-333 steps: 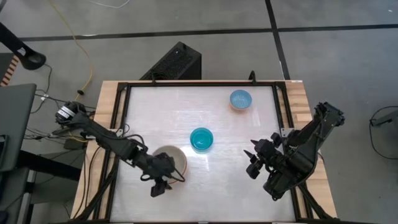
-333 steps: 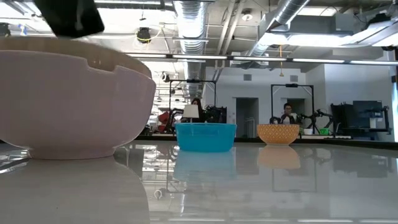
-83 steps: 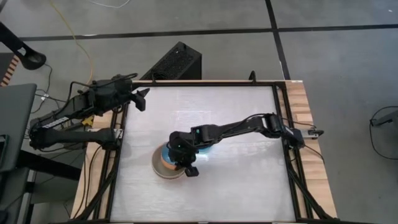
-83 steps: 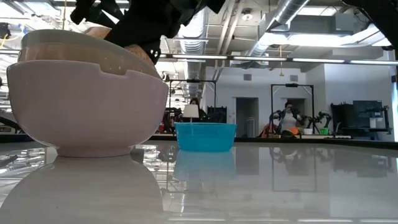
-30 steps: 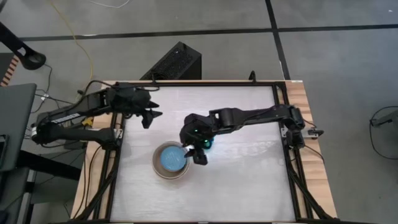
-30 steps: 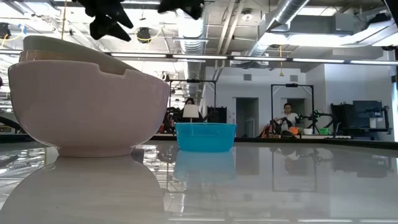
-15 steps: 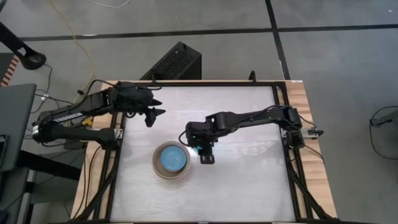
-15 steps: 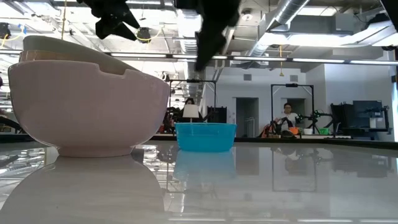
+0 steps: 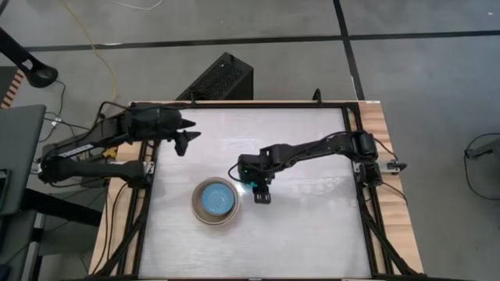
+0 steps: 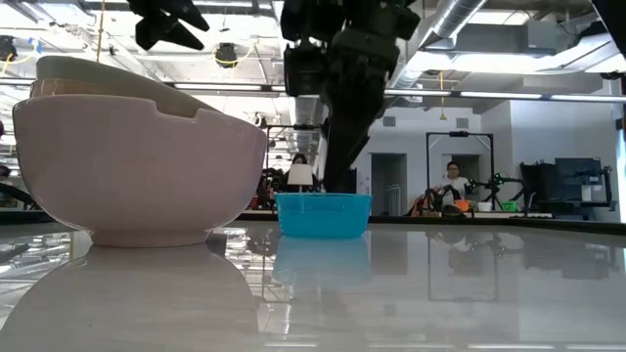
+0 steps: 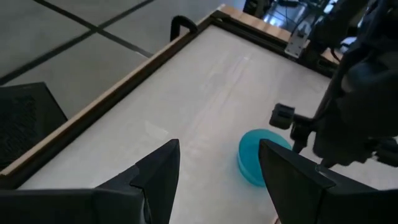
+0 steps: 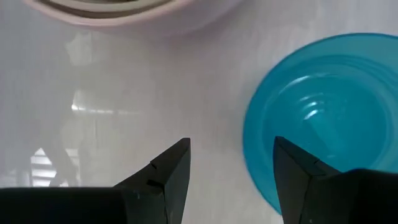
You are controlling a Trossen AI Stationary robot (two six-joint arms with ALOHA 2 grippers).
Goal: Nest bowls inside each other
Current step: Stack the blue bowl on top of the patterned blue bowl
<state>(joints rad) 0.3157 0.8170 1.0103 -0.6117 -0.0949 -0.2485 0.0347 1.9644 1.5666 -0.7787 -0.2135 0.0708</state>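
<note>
Right gripper (image 9: 260,190) poised over the middle of the table (image 9: 312,226), fingers spread wide and holding nothing, just above and partly covering the teal bowl (image 12: 323,124). In the right wrist view that bowl sits upright partly behind one dark finger (image 12: 298,180), with bare white tabletop showing between the two fingers. Close by on the other side of this pincer, toward the table's near edge, a stack of nested bowls (image 9: 216,201): pink-white outer bowl (image 10: 137,171), cream and beige rims (image 10: 108,73) poking above it in the low view, light blue bowl (image 9: 216,199) on top in the high view. Stack and teal bowl near each other but not touching.

Left gripper (image 9: 183,138) hanging in the air over the table's left far part, well apart from the stack, fingers likewise spread and empty; teal bowl (image 11: 261,155) ahead of it in its own wrist view, its edge hidden behind this gripper's own finger.

Count: one loose teal bowl, one stack; exact number of bowls in the stack hard to tell, at least three rims plus the blue one.

Around: dark frame (image 9: 250,104) bordering the tabletop, wooden edge (image 9: 383,133) outside it, black box (image 9: 219,78) on the floor beyond the far edge, yellow cable (image 9: 101,55), seated person (image 10: 452,181) far off in the room.
</note>
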